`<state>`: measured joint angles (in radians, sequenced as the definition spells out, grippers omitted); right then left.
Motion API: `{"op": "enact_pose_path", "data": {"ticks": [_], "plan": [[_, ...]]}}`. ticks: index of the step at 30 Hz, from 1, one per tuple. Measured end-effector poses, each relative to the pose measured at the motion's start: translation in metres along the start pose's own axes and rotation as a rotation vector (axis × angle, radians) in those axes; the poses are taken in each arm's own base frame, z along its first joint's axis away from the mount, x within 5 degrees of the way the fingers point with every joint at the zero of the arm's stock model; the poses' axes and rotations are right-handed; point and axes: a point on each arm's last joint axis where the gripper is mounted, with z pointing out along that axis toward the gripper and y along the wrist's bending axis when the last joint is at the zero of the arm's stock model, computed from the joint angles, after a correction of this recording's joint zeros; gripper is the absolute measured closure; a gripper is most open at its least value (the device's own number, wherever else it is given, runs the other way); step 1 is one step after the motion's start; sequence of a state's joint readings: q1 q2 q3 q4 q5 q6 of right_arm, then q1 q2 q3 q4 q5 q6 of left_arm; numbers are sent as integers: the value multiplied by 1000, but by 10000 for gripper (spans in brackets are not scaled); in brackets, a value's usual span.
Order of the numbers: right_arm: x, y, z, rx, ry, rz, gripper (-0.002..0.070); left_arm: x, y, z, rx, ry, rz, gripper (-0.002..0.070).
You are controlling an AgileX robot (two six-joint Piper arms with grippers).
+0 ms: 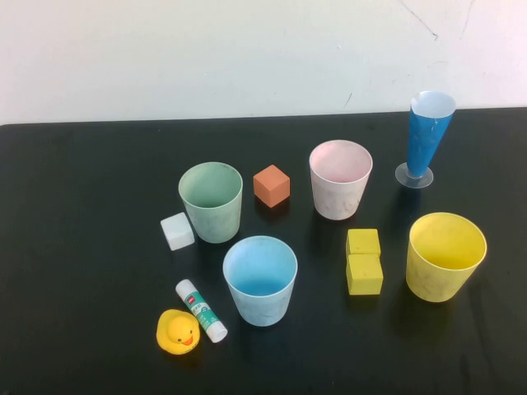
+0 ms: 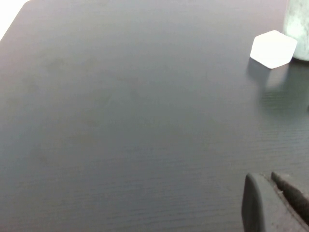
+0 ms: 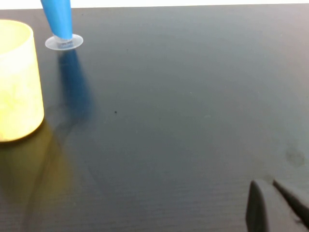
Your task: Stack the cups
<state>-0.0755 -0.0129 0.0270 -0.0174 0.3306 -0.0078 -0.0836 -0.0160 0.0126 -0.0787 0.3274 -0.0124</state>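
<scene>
Four cups stand upright and apart on the black table: pale green (image 1: 212, 201), light blue (image 1: 260, 280), pale pink (image 1: 340, 178) and yellow (image 1: 445, 256). Neither arm shows in the high view. My left gripper (image 2: 264, 176) hangs over bare table with its fingers together and empty; the green cup's side (image 2: 299, 24) shows at that view's edge. My right gripper (image 3: 265, 182) is also shut and empty over bare table, well away from the yellow cup (image 3: 14, 82).
A tall blue cone on a clear base (image 1: 426, 138) stands at the back right. An orange cube (image 1: 271, 185), a white cube (image 1: 177, 231), two yellow cubes (image 1: 363, 262), a glue stick (image 1: 201, 310) and a rubber duck (image 1: 178, 332) lie among the cups.
</scene>
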Motion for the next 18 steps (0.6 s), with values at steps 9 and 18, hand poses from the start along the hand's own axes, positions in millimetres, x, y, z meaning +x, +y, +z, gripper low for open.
{"op": "enact_pose_path", "data": {"ticks": [9,18], "plan": [[0,0,0,0,-5,0,679,-1,0,0,0,-19,0,677],[-40,0,-9,7,-463,-14,679,-46,0,-12,6,-548,0,677]]}}
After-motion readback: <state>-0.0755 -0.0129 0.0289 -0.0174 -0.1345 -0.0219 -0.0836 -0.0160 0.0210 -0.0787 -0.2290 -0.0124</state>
